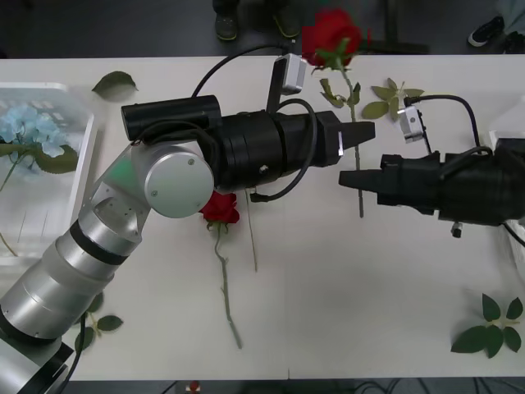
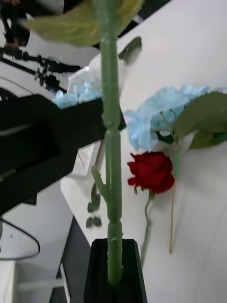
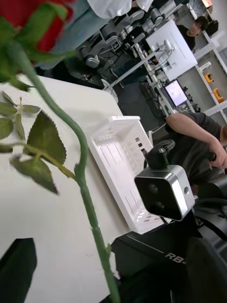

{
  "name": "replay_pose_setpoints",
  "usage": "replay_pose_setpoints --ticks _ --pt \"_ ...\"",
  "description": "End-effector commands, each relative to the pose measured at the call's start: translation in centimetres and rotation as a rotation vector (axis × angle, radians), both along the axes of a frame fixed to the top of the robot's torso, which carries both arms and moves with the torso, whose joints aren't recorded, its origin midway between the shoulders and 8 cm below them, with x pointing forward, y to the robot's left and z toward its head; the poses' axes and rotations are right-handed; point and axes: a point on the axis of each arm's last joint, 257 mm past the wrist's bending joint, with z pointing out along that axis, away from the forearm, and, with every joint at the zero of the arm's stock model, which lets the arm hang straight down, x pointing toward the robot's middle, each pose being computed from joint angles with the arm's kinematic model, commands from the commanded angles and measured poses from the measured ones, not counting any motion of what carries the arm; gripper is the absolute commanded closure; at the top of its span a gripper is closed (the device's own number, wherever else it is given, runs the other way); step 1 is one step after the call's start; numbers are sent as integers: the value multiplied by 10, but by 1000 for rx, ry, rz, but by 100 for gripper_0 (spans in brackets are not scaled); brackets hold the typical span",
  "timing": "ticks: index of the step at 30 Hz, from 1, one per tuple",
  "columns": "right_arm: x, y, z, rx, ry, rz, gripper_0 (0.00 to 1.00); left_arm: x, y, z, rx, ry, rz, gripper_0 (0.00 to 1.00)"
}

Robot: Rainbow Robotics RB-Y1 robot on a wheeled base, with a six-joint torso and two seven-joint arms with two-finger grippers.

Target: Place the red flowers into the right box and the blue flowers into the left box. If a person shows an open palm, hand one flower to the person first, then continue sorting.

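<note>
Upright-looking in the front view, a red rose [image 1: 330, 34] with a thin knobbly green stem and serrated leaves is held up above the far middle of the surface [image 1: 353, 279]. Both black tools meet on its stem: the left tool [image 1: 358, 134] reaches in from the left, though its fingers are open and do not grip; the right tool [image 2: 115, 270] is clamped on the stem lower down. A second red rose [image 1: 220, 207] lies nearer, partly under the left arm. Pale blue flowers [image 1: 26, 125] rest in the shallow white left box [image 1: 82, 164] at the far left edge. The slotted white right box [image 3: 124, 165] sits at the right. Loose leaf sprigs [image 1: 492, 327] lie on the matte cream top near the right corner.
</note>
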Motion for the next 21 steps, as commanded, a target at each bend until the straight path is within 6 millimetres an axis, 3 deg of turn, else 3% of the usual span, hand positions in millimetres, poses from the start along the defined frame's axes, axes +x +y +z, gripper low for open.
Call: replay_pose_setpoints --ticks 1,5,13,17,21 --pt "8 -39 23 -5 19 -27 100 -1 -2 26 -8 -55 -14 0" --pt "15 -70 37 4 14 -53 100 -1 -2 26 -8 -55 -14 0" --pt "56 -141 88 -37 -84 -196 100 -1 -2 26 -8 -55 -14 0" --pt "64 -154 111 -62 -129 -219 100 -1 -2 26 -8 -55 -14 0" --pt "70 -165 112 -117 -159 -245 100 5 2 26 0 -64 -2 0"
